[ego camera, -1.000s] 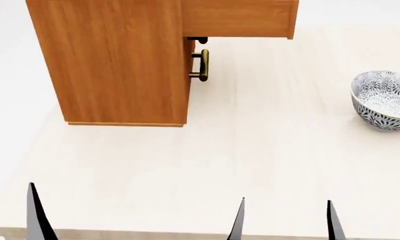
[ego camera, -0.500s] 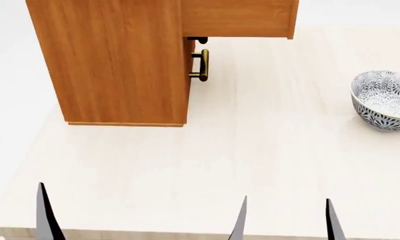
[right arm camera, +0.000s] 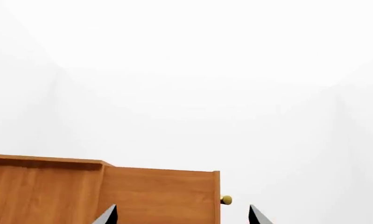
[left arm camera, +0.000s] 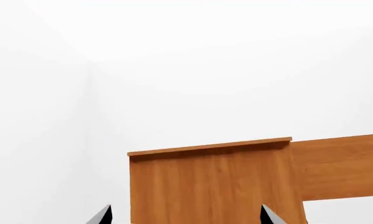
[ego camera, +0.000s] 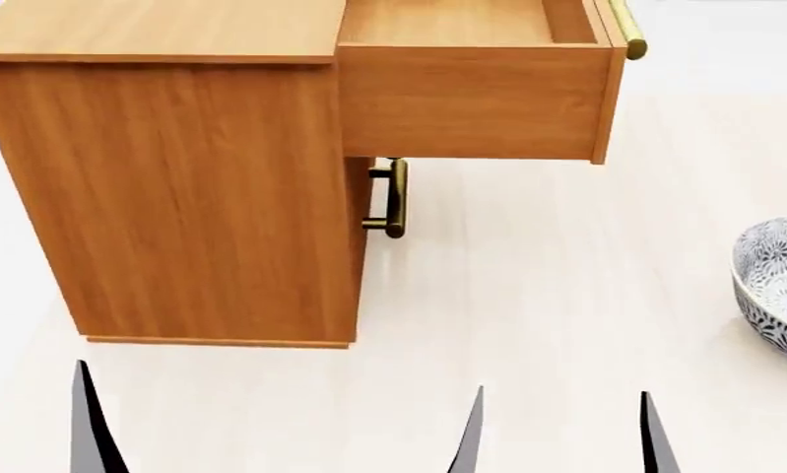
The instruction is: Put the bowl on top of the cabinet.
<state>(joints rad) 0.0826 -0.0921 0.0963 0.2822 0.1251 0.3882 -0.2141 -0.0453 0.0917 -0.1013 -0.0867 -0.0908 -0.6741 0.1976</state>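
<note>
The bowl [ego camera: 777, 286], white with a grey floral pattern, stands on the light table at the right edge of the head view, partly cut off. The wood-grain cabinet [ego camera: 196, 187] stands at the left, and its flat top [ego camera: 169, 28] is bare. My right gripper [ego camera: 560, 434] is open and empty at the near edge, well short of the bowl and to its left. Of my left gripper only one fingertip [ego camera: 91, 424] shows in the head view. In the wrist views the left gripper [left arm camera: 185, 215] and the right gripper [right arm camera: 182, 215] are both open, facing the cabinet [left arm camera: 211, 186].
The cabinet's top drawer [ego camera: 472, 99] is pulled out to the right, empty, with its brass handle [ego camera: 627, 30] at the far end. A lower brass handle [ego camera: 393, 197] sticks out beneath it. The pale table [ego camera: 551, 296] runs between cabinet and bowl.
The head view has lifted: cabinet and bowl sit lower in the picture, and the cabinet top and the drawer's inside now show. The left fingertip shifted slightly right. The bowl has not moved on the table.
</note>
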